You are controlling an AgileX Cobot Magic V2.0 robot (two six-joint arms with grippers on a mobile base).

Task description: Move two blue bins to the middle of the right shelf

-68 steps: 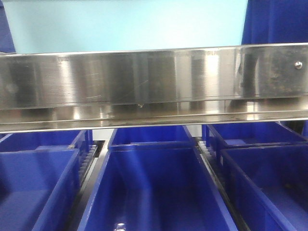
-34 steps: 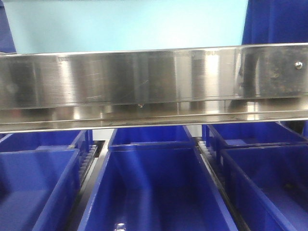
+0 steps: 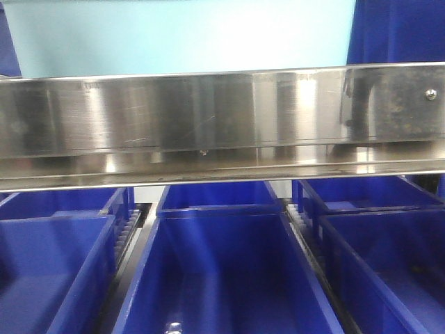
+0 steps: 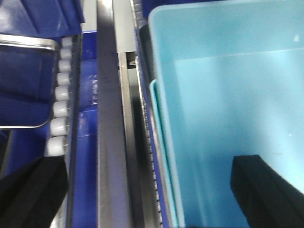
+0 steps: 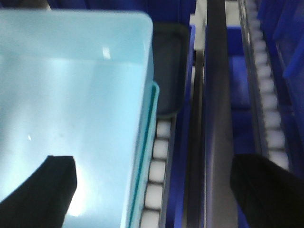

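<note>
The bins (image 4: 228, 95), seemingly nested since a second rim (image 4: 156, 142) shows just outside the wall, sit on a shelf behind the steel rail (image 3: 222, 111), above the dark crates (image 3: 215, 271). We judge them empty, light and stiff but smooth and slippery, best taken by both side walls near the top. The left end effector (image 4: 149, 164) and right end effector (image 5: 152, 164) are released, each with one finger inside and one outside a wall; the bins' inside floor and far end are in view, and we cannot tell which shelf this is.
</note>
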